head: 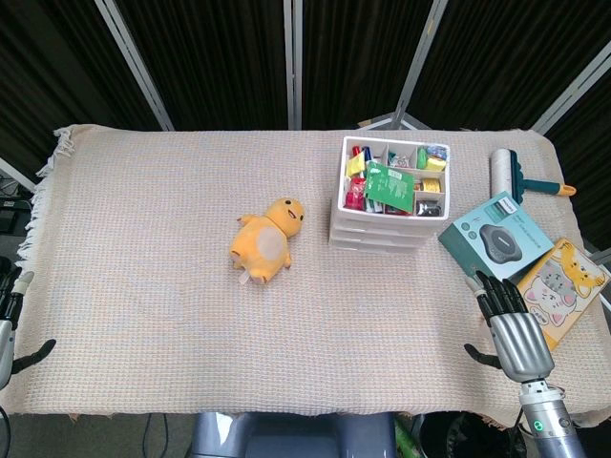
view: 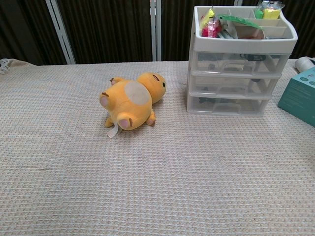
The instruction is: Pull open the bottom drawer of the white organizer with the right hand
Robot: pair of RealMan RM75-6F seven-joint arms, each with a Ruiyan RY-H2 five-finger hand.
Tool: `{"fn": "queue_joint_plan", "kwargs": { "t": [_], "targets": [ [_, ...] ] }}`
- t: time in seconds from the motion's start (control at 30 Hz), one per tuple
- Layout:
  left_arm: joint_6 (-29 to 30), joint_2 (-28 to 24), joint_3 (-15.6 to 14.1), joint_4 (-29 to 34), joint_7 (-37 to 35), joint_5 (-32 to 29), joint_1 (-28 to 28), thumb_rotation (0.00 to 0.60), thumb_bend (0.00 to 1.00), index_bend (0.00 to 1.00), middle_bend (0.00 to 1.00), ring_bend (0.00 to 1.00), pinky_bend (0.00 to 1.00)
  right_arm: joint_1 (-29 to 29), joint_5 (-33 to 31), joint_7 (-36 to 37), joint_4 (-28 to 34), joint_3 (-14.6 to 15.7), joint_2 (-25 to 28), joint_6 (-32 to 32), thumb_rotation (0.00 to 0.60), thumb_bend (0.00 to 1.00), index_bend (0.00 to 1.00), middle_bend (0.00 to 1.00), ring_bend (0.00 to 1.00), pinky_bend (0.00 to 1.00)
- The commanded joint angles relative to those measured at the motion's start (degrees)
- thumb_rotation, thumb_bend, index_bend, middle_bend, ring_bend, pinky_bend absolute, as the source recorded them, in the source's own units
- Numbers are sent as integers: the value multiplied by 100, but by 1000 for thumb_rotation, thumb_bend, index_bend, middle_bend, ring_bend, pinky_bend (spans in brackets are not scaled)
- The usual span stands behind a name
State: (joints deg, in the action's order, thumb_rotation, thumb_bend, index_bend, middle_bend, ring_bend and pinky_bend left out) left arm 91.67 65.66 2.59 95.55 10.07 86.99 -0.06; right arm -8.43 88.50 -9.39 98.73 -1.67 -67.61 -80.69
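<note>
The white organizer (head: 389,205) stands right of the table's middle, its top tray full of colourful packets. In the chest view the organizer (view: 236,73) shows three stacked clear drawers, and the bottom drawer (view: 229,104) sits flush with the frame. My right hand (head: 508,324) hovers above the cloth near the front right edge, fingers spread and empty, well in front of and to the right of the organizer. At the far left edge only part of my left hand (head: 11,315) shows, holding nothing. Neither hand appears in the chest view.
A yellow plush toy (head: 267,240) lies left of the organizer. A teal box (head: 495,237) and a cat picture book (head: 561,279) lie just beyond my right hand. A lint roller (head: 516,176) sits at the back right. A woven cloth (head: 172,191) covers the table.
</note>
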Motion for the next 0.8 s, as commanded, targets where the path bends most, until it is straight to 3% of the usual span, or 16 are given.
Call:
{"fn": "queue_joint_plan", "kwargs": {
  "t": [0.03,0.8],
  "targets": [
    [0,1,0,1,1,-2,1,600,60,0,0,0,0,1,0,3,0,0,1,-1,600,70,0,0,0,0],
    [7,-26,16,-16,-78,-11,0,600,60,0,0,0,0,-13,-15,5,50,-13,9,15,600,70,0,0,0,0]
  ]
}}
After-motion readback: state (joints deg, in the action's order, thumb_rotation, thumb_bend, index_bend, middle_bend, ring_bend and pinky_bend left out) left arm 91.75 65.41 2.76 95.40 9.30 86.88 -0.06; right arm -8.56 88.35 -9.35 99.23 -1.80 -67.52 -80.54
